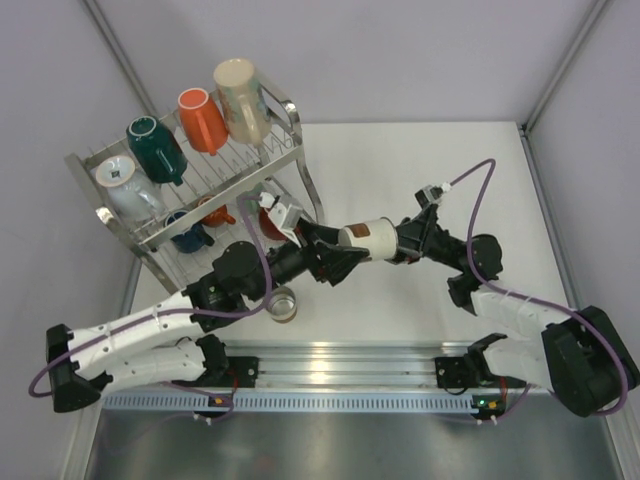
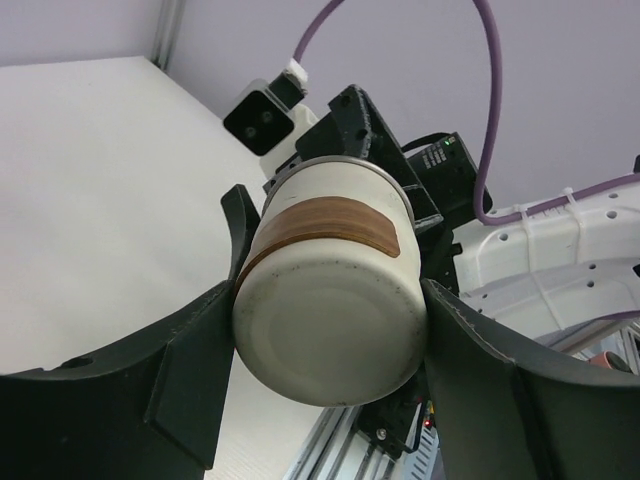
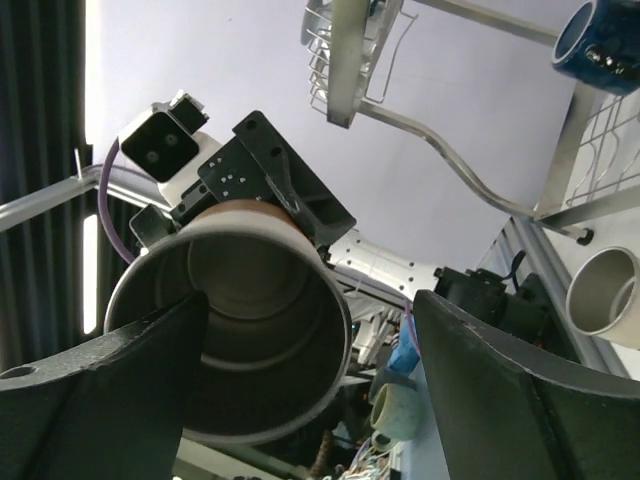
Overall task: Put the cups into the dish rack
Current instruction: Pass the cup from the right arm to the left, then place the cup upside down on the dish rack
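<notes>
A cream cup with a brown band hangs on its side in the air between my two grippers. My left gripper is shut on its base end, a finger pressed against each side of the cup. At the rim end my right gripper is open. One of its fingers sits inside the cup's mouth and the other stands well away from the rim. The dish rack at the back left holds teal, orange, beige, pale, navy and red cups.
A small brownish cup stands on the table beside my left arm. The metal rail runs along the near edge. In the right wrist view the rack's frame, a navy cup and a pale cup show.
</notes>
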{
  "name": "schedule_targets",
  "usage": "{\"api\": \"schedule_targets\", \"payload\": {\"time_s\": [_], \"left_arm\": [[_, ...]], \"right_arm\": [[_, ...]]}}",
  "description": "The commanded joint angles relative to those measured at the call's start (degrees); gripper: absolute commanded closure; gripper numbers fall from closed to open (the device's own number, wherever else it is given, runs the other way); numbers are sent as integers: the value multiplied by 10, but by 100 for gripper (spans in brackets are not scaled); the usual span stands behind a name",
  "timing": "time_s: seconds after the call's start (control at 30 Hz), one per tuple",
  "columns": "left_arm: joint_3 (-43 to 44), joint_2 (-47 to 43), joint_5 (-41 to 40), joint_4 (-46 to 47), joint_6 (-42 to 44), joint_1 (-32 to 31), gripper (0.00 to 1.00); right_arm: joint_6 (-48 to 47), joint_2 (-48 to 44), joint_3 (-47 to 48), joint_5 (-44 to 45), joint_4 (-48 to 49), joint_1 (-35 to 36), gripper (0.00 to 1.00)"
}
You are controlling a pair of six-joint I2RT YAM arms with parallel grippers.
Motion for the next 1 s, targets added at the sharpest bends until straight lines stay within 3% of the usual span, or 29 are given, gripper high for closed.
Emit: {"api": "schedule_targets", "payload": {"time_s": [0.0,0.17,0.23,0.27,0.4,0.5,0.77,0.97], "left_arm": [[-7,-34,-86,-48,0,1,100],[-11,-50,-209,-146,-1,1,100],[-5,-41,-264,-196,-5,1,100],[-3,-39,-276,-209,-3,1,100],[5,-19,-318,-234,19,5,100],[12,1,-338,-265,6,24,100],[17,18,-291,-338,-54,153,100],[26,25,-304,-390,-66,201,100]], "right_arm": [[-62,-23,-4,0,22,-7,15],[-172,-87,11,12,-200,-28,1],[-222,-128,38,32,-299,-33,0],[-275,-143,50,41,-402,-34,1],[-386,-202,119,107,-590,-33,0],[-422,-227,158,117,-640,-35,1],[-430,-239,158,109,-649,-35,1],[-459,-251,163,122,-685,-34,1]]}}
